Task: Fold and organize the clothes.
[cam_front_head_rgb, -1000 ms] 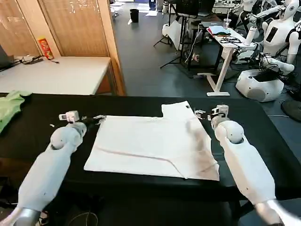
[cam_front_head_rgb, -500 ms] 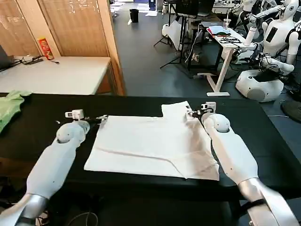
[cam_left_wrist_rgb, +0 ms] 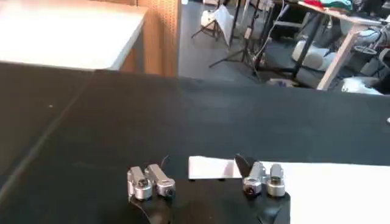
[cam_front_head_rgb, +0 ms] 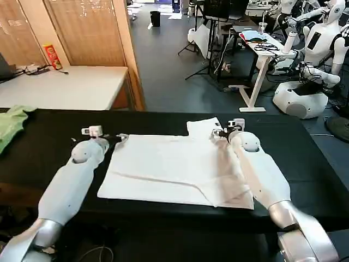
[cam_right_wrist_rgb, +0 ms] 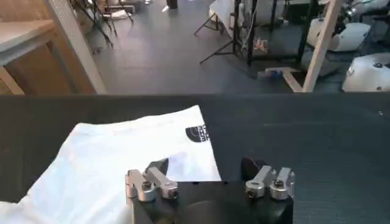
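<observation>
Here, from the head view, the white T-shirt (cam_front_head_rgb: 174, 169) lies spread flat on the black desk (cam_front_head_rgb: 49, 158), the left pincer (cam_front_head_rgb: 112, 138) at its far left corner and the right pincer (cam_front_head_rgb: 221, 132) over its far right sleeve. In both wrist views each pincer stands released, fingers apart.

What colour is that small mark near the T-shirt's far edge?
Black, on the white T-shirt; the small mark shows best in the right wrist view.
</observation>
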Controlling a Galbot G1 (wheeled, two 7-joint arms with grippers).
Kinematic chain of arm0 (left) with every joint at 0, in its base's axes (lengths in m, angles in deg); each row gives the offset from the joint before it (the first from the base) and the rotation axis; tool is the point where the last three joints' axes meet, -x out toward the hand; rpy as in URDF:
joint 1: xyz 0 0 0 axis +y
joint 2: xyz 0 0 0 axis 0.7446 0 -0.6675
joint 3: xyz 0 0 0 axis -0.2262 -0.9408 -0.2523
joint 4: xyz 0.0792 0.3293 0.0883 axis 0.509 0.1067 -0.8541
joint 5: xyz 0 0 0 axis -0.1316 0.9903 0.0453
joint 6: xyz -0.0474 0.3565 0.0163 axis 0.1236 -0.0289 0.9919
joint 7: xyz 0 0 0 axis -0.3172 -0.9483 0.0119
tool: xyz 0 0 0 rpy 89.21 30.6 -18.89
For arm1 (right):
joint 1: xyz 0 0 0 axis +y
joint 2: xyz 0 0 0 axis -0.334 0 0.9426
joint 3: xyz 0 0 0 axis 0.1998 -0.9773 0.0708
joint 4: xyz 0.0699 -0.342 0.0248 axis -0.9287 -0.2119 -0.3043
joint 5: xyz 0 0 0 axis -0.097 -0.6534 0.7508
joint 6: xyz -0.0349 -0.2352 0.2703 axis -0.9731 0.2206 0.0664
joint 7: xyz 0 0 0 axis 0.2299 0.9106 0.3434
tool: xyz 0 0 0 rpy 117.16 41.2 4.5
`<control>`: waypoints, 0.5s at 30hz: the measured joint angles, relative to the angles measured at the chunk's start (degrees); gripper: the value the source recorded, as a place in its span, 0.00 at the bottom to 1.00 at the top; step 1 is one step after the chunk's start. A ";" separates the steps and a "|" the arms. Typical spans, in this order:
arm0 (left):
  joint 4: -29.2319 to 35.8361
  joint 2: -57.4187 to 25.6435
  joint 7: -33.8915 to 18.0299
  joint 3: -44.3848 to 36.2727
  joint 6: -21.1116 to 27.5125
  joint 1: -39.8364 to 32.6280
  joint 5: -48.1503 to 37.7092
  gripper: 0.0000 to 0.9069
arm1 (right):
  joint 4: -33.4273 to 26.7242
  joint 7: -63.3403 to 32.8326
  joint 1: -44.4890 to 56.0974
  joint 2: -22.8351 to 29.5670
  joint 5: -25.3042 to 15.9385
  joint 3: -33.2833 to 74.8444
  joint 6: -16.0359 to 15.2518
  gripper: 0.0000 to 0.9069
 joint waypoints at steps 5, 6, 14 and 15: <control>0.95 -0.11 -0.02 0.08 0.52 0.88 -0.10 0.04 | 0.41 0.28 0.15 -0.17 -0.23 -0.33 -0.18 0.06; 1.34 -0.14 -0.04 0.10 0.70 1.12 -0.28 0.02 | 0.47 0.33 0.17 -0.18 -0.24 -0.35 -0.20 0.06; 3.35 -0.21 -0.50 0.59 0.78 1.98 -0.16 0.00 | 1.79 0.28 1.05 -0.39 -0.51 0.14 2.19 0.00; 3.68 -0.23 -0.66 0.90 0.76 2.11 -0.15 0.00 | 2.05 0.45 1.21 -0.49 -0.61 0.31 2.69 0.00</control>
